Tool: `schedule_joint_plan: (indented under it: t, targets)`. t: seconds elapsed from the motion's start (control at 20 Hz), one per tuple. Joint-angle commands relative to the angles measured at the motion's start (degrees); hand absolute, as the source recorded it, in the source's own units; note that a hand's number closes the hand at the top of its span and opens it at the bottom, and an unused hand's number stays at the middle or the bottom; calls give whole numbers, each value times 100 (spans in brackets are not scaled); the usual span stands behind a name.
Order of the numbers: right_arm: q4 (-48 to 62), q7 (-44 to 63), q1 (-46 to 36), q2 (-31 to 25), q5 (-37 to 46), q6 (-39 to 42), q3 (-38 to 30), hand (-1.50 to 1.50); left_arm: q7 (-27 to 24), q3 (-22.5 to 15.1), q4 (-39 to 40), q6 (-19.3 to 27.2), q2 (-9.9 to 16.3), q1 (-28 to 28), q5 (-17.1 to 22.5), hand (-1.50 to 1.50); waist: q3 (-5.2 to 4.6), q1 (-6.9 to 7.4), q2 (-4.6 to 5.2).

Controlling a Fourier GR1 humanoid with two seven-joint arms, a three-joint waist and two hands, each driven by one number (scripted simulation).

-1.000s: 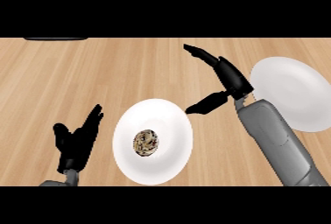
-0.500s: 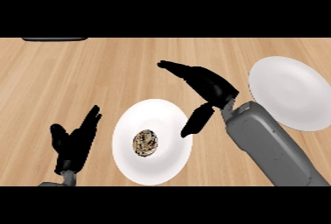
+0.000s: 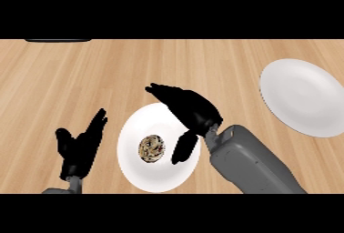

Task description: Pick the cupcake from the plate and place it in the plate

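Observation:
A cupcake (image 3: 152, 148) with a brown speckled top sits in the middle of a white plate (image 3: 149, 175) near the view's lower centre. My right hand (image 3: 190, 110) hangs open over that plate's upper right part, fingers spread to the upper left and thumb pointing down just right of the cupcake, not touching it. A second white plate (image 3: 302, 96) lies bare at the right edge. My left hand (image 3: 80, 149) rests open at the lower left, fingers up, left of the cupcake's plate.
The wooden counter top (image 3: 94, 77) runs across the whole view. A dark object (image 3: 58, 40) shows at the top left edge, far from both plates.
My right hand and forearm have swung left from beside the bare plate to over the cupcake's plate. The left hand, cupcake and both plates have stayed put.

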Motion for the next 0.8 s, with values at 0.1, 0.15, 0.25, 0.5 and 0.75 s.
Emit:
schedule_joint_plan:
  t: [0.1,0.15,0.25,0.5,0.75]
  targets:
    - [164,111,327,378,285,262,127,-150,-92,53,353,-155,-110,33,-48,0,-37,6,39]
    - [-5,679,268,710,311,126,427,-150,-165,166,410,-310,-20,136,103,0,-39,13,35]
    - [91,881,77,720,101,-28,657,-150,-149,64,350,-190,-111,148,-71,0,-39,42,37]
    - [408,301,455,730,463,-413,831,-150,139,-25,53,-7,-298,190,-244,0,-36,38,39]
    - [523,334,395,714,1108,-83,535,-150,28,287,519,-353,-152,-171,-133,0,-38,-1,42]
